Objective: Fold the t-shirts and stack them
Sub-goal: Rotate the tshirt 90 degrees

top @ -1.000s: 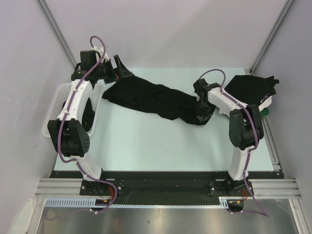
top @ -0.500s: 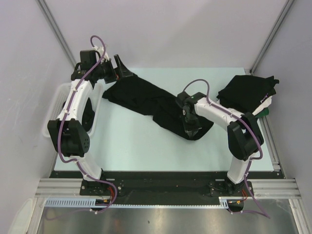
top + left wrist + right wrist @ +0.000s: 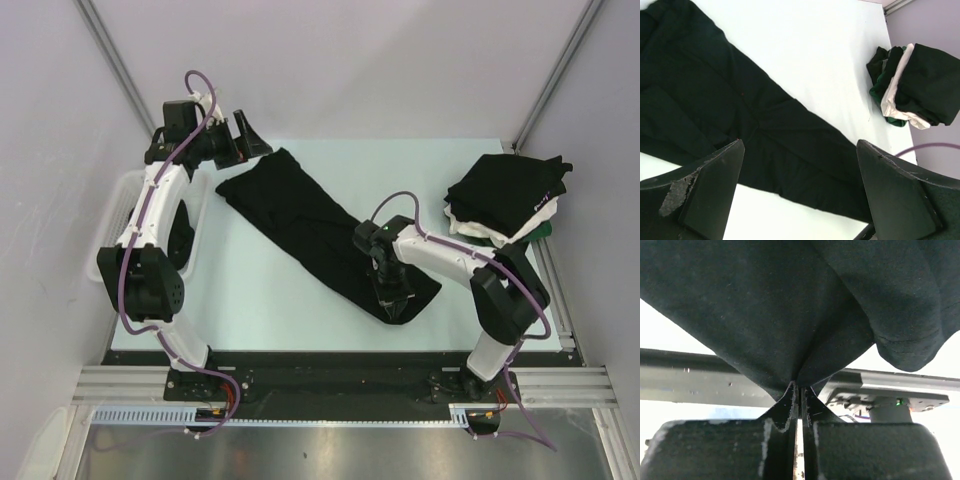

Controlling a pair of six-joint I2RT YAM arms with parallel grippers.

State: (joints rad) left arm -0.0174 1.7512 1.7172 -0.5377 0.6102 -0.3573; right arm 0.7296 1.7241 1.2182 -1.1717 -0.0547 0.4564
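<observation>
Most of the long black cloth t-shirt (image 3: 300, 215) reads to us as one dark strip, and we cannot make out a collar or sleeves. Its near end is hidden under the right pincer (image 3: 393, 302), which our right wrist view shows pressed tight on a fold of that cloth. The left pincer (image 3: 245, 135) stands wide, holding nothing, high above the table by the shirt's far end. From there the shirt's long axis runs diagonally to the near right and ends at the right pincer.

Beyond and right of that pincer, well apart, sits a stack of folded t-shirts (image 3: 510, 190). We see black on top, with only white and green edges below.

The left arm hides much of the white plastic mesh basket (image 3: 118, 215), left of the left pincer. The shirts lie on a pale mint tabletop (image 3: 270, 300) between plain grey-lilac walls (image 3: 350, 60).
</observation>
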